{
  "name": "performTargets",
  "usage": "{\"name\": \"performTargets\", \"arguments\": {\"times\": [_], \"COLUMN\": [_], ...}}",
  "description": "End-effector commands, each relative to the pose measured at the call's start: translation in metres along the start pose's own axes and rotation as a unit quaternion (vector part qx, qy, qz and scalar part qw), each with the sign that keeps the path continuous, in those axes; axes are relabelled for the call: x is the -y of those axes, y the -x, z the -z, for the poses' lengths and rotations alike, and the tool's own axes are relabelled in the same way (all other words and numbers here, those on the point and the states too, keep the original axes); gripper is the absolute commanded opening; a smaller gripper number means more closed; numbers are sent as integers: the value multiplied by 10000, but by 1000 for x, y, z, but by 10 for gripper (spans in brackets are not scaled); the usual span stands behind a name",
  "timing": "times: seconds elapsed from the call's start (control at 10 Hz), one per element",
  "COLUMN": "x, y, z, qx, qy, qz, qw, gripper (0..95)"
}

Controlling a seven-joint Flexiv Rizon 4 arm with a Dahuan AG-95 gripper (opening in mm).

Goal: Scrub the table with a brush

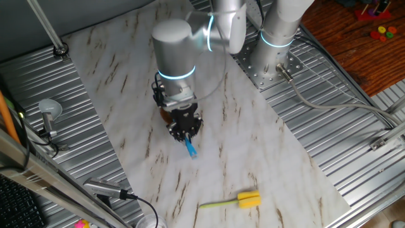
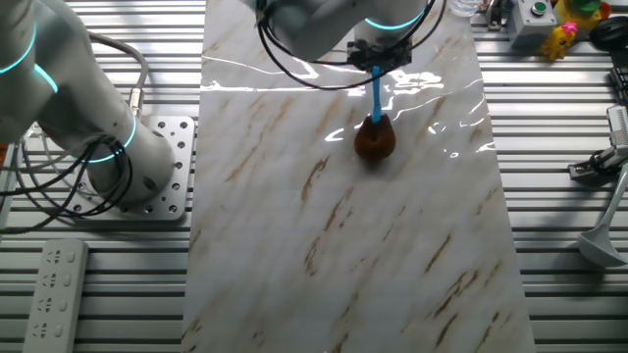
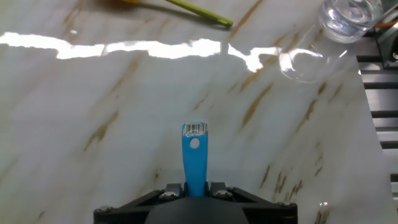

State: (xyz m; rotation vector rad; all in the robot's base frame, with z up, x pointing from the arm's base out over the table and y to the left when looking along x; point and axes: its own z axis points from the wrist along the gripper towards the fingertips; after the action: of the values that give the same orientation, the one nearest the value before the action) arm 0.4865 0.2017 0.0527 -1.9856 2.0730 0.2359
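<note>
My gripper [image 1: 185, 128] pinches the brush [image 2: 374, 126] by its light-blue handle, jaws pressed on both sides of it. The brown bristle head rests on the table [image 2: 294, 245], about the middle of its width and nearer the far edge in the other fixed view. A yellow brush [image 1: 237, 201] lies apart from me, about midway between the long edges of the sheet. A clear glass [image 3: 346, 17] stands at a corner, cut off in the hand view. In the hand view the bristle head is hidden behind my fingers. In one fixed view my wrist covers most of it.
</note>
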Motion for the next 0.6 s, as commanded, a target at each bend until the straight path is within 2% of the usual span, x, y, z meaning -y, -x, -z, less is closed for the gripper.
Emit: {"name": "performTargets", "arguments": {"times": [0.1,0.3,0.4,0.6], "x": [-1,-3,-7,-12], "y": [3,7,10,15], "z": [-1,-3,-4,-8], "qx": [1,-121,-282,-445], "qy": [-4,0,-7,-16], "qz": [-35,-169,-304,-340], "qw": [10000,9998,9991,9984], "gripper": [0,0,0,0]}}
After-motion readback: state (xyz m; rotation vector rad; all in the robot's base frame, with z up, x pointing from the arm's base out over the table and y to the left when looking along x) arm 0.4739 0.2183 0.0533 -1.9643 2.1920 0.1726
